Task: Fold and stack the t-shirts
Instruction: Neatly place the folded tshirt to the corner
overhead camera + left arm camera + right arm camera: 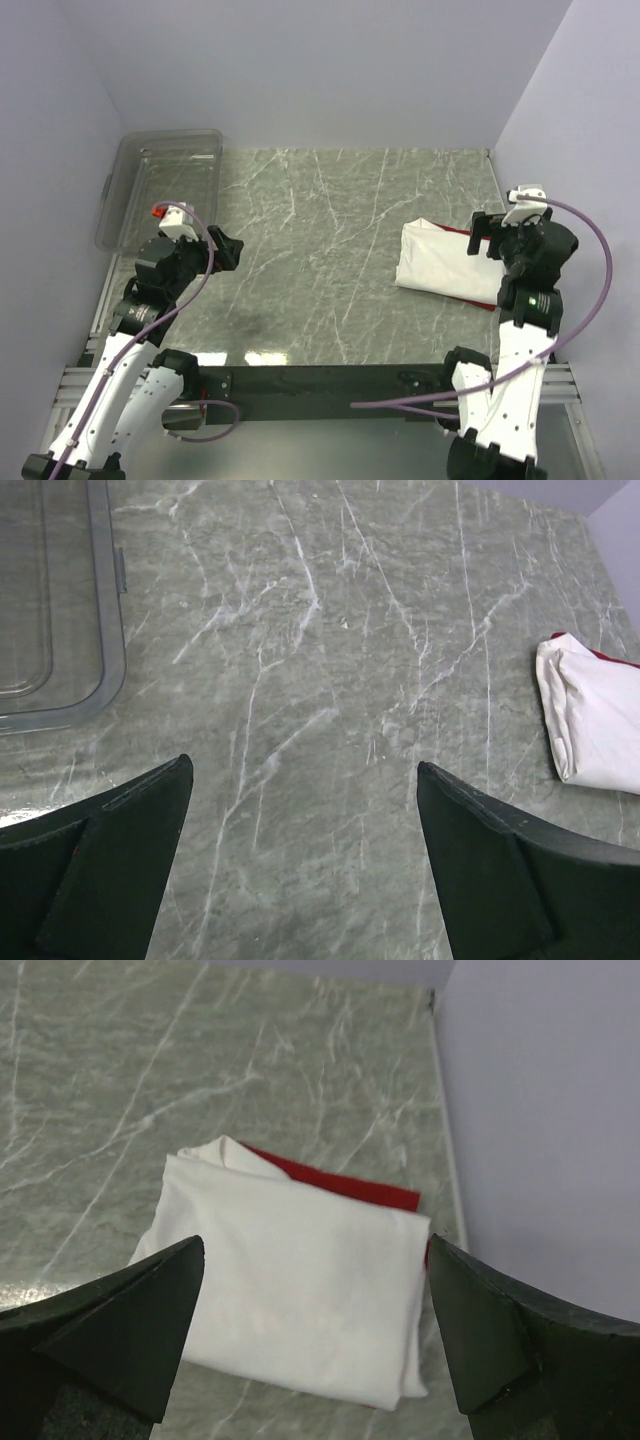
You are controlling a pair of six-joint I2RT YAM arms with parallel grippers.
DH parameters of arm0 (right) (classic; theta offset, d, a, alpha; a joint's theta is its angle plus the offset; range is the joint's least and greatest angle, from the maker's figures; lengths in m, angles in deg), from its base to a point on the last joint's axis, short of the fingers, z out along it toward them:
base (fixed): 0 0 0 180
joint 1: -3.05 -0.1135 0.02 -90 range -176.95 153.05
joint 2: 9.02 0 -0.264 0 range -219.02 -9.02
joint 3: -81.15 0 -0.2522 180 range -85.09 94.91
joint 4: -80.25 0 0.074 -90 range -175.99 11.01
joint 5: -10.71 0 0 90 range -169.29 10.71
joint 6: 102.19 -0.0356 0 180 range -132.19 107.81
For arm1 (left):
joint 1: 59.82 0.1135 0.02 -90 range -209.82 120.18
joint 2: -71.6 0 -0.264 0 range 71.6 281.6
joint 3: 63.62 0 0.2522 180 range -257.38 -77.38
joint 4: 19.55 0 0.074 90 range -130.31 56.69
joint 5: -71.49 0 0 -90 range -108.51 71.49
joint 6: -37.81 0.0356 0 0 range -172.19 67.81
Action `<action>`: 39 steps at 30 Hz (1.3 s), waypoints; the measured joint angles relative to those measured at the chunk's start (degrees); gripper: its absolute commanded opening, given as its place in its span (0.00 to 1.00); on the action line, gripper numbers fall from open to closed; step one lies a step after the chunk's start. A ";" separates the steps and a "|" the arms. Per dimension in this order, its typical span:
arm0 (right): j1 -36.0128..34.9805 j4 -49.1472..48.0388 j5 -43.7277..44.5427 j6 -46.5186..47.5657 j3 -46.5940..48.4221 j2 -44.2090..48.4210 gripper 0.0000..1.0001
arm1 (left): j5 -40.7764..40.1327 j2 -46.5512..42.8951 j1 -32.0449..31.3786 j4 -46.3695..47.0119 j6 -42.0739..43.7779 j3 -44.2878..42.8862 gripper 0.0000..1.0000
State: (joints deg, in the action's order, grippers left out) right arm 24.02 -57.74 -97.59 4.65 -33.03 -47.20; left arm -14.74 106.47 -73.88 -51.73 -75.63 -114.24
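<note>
1. Clear plastic bin [170, 134]: stands at the far left corner of the surface [330, 220]. It serves as the landmark for the entries below.
2. White t-shirt [300, 1290]: folded into a flat rectangle. It lies well apart from the bin, across the surface to the bin's right, close to the side wall.
3. Red t-shirt [345, 1186]: folded and lying under the white one. Only strips show, along the stack's edge farthest from the arms and at its near right edge.
4. Left fingers [110, 860]: spread wide apart and holding nothing. They are above bare surface just to the near right of the bin.
5. Right fingers [120, 1320]: spread wide apart and gripping nothing. They are poised over the white t-shirt, far right of the bin.
</note>
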 measured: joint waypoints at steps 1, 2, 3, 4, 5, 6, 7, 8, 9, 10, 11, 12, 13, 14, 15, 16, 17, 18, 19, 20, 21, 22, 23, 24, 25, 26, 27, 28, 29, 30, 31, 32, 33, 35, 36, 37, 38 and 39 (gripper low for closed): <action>0.00 0.48 0.68 -1.49 -0.31 -1.60 0.98 | -0.09 -0.20 0.02 0.02 0.02 0.00 0.99; 0.00 0.55 1.51 -2.99 -0.85 -2.89 0.98 | -0.13 -0.31 0.00 0.00 0.04 0.00 0.99; 0.00 0.92 2.47 -4.26 -1.42 -4.04 0.96 | -0.17 -0.46 0.00 0.00 0.04 0.00 0.99; 0.00 1.18 2.99 -5.14 -1.88 -5.09 0.96 | -0.20 -0.57 0.00 -0.02 0.07 0.00 0.99; 0.00 1.64 3.76 -6.03 -2.49 -6.40 0.96 | -0.20 -0.70 0.00 -0.04 0.11 0.00 1.00; 0.00 1.95 4.26 -6.75 -3.26 -7.26 0.96 | -0.20 -0.87 0.00 -0.04 0.15 0.00 0.99; 0.00 2.36 4.85 -7.21 -3.98 -7.65 0.96 | -0.20 -0.94 0.02 -0.07 0.20 0.00 1.00; 0.00 2.49 5.29 -7.56 -4.74 -7.67 0.96 | -0.20 -1.07 0.00 -0.04 0.20 0.00 0.99; 0.00 2.54 5.62 -8.00 -5.40 -7.30 0.97 | -0.20 -1.18 0.00 -0.07 0.22 0.00 0.99; 0.00 2.36 5.90 -8.39 -5.95 -6.84 0.97 | -0.24 -1.25 0.00 -0.09 0.22 0.00 0.99; 0.00 2.03 6.34 -8.96 -6.60 -6.10 0.97 | -0.39 -1.29 0.00 -0.13 0.24 0.00 0.99; 0.00 1.86 6.73 -9.55 -7.02 -5.53 0.97 | -0.66 -1.29 0.00 -0.15 0.26 0.00 0.99; 0.00 1.46 7.13 -10.19 -7.39 -4.90 0.97 | -0.98 -1.29 0.00 -0.26 0.24 0.00 0.99; 0.00 1.31 7.67 -10.95 -7.50 -4.50 0.97 | -1.33 -1.29 0.00 -0.39 0.26 0.00 0.99; 0.00 1.01 8.15 -11.52 -7.50 -4.31 0.97 | -1.90 -1.29 0.00 -0.59 0.24 0.00 1.00; 0.00 0.57 8.70 -11.98 -7.50 -4.26 0.97 | -2.54 -1.29 0.00 -0.96 0.24 0.00 1.00; 0.00 0.15 9.25 -12.44 -7.50 -4.24 0.97 | -3.23 -1.29 0.00 -1.27 0.22 0.00 0.99; 0.00 -0.17 9.77 -12.85 -7.50 -4.26 0.97 | -4.04 -1.29 0.00 -1.62 0.24 0.00 0.99; 0.00 -0.48 10.25 -13.05 -7.54 -4.26 0.97 | -4.48 -1.29 0.00 -1.88 0.24 0.00 0.99; 0.00 -0.83 10.64 -13.20 -7.61 -4.20 0.97 | -5.01 -1.29 0.00 -2.23 0.24 0.00 0.99; 0.00 -1.49 11.04 -13.40 -7.87 -3.98 0.97 | -5.33 -1.29 0.00 -2.49 0.22 0.00 0.99; 0.00 -1.88 11.28 -13.44 -8.17 -3.78 0.97 | -5.60 -1.31 0.02 -2.62 0.22 0.00 0.99; 0.00 -2.05 11.56 -13.60 -8.50 -3.54 0.97 | -5.77 -1.31 0.00 -2.69 0.24 0.00 0.99; 0.00 -2.10 11.78 -13.70 -8.72 -3.39 0.97 | -5.90 -1.33 0.00 -2.73 0.24 0.00 0.99; 0.00 -2.27 11.91 -13.84 -8.94 -3.32 0.97 | -6.12 -1.38 0.00 -2.82 0.24 0.00 0.99; 0.00 -2.34 11.96 -13.99 -9.14 -3.30 0.97 | -6.23 -1.42 0.00 -2.91 0.24 0.00 0.99; 0.00 -2.34 12.07 -14.05 -9.27 -3.32 0.97 | -6.27 -1.51 0.00 -2.93 0.24 0.00 0.99; 0.00 -2.34 12.17 -14.12 -9.35 -3.37 0.97 | -6.32 -1.55 0.00 -2.93 0.22 0.00 0.99; 0.00 -2.34 12.31 -14.23 -9.38 -3.39 0.97 | -6.36 -1.64 0.00 -2.93 0.24 0.00 0.99; 0.00 -2.43 12.33 -14.27 -9.38 -3.43 0.97 | -6.43 -1.68 0.00 -2.93 0.24 0.00 0.99; 0.00 -2.47 12.35 -14.27 -9.38 -3.43 0.97 | -6.47 -1.68 0.00 -2.93 0.24 0.00 1.00; 0.00 -2.49 12.46 -14.25 -9.35 -3.48 0.97 | -6.49 -1.68 0.02 -2.93 0.24 0.00 1.00; 0.00 -2.51 12.52 -14.25 -9.35 -3.50 0.97 | -6.49 -1.68 0.00 -2.93 0.24 0.00 0.99; 0.00 -2.54 12.72 -14.23 -9.38 -3.65 0.97 | -6.49 -1.68 0.00 -2.93 0.24 0.00 0.99; 0.00 -2.54 12.74 -14.23 -9.44 -3.67 0.97 | -6.47 -1.68 0.02 -2.95 0.24 0.00 0.99; 0.00 -2.54 12.74 -14.21 -9.49 -3.67 0.97 | -6.47 -1.68 0.00 -2.93 0.24 0.00 0.99; 0.00 -2.60 12.74 -14.19 -9.57 -3.67 0.97 | -6.47 -1.68 0.00 -2.93 0.24 0.00 0.99; 0.00 -2.78 12.74 -14.12 -9.77 -3.65 0.97 | -6.47 -1.68 0.00 -2.91 0.24 0.00 0.99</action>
State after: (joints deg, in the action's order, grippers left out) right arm 24.02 -60.51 -84.85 -9.47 -42.80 -50.85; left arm -21.21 104.79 -73.88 -54.63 -75.39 -114.24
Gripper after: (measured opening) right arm 0.972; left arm 0.995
